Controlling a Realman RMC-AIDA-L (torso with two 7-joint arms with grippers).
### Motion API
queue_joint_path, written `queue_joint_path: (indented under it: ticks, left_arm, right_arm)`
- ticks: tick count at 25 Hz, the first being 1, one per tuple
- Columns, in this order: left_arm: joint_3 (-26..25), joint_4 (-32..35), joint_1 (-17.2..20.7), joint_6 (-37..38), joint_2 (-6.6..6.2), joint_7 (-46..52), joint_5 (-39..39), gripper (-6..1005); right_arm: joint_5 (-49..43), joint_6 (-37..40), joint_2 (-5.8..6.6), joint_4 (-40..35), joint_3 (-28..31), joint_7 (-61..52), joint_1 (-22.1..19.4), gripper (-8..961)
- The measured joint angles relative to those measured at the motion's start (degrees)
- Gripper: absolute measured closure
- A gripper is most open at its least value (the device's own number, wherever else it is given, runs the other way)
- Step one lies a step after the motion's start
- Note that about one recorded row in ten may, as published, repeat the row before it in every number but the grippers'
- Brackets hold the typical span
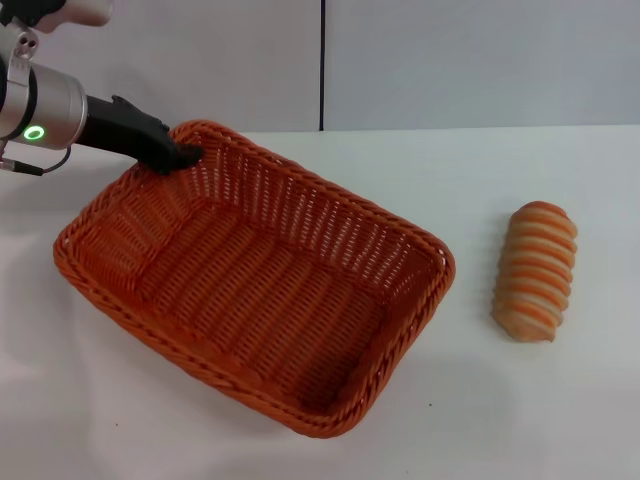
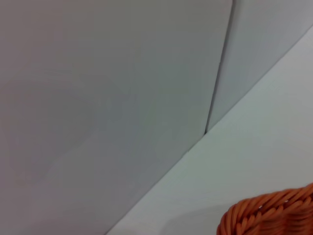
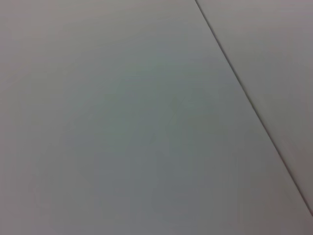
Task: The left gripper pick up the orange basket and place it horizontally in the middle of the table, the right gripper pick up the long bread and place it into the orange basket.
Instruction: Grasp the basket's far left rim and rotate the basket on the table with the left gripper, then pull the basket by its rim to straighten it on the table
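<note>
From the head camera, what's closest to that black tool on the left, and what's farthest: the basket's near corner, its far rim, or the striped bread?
Measured from the left tool:
1. Far rim of the orange basket, right at the tool, far left.
2. The basket's near corner, low and central.
3. The long bread, alone on the table's right side.

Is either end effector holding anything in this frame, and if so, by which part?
The left end effector is at the far rim of the orange basket, fingers over that edge; a closed hold cannot be confirmed. The right end effector is out of view.

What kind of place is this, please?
Probably a lab or test bench, not a kitchen: a plain white table, bare panel walls, and only the orange basket and the long bread as props.
</note>
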State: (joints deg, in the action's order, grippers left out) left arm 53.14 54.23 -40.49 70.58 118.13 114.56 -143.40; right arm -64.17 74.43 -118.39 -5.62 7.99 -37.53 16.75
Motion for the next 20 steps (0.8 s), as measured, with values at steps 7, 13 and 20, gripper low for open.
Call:
queue_joint_path:
  ticks: [7,13,20]
  left_arm:
    - [0.00,3.28,1.86,0.33,-0.06,5.26,3.21,770]
    - [-0.35,5.53,3.87,0.67,-0.32,9.14,10.07,781]
    - [-1.17,7.51,4.53,1.73,-0.54,15.15,11.89,821]
  right_arm:
    - [0.01,-0.70,-0.08,0.00,0.16,0.00,0.10,403]
    - [0.01,-1.51,-0.05,0.00,0.20,0.00,0.56,406]
    - [0.01,-2.76,0.45,0.00,0.16,0.00,1.28,409]
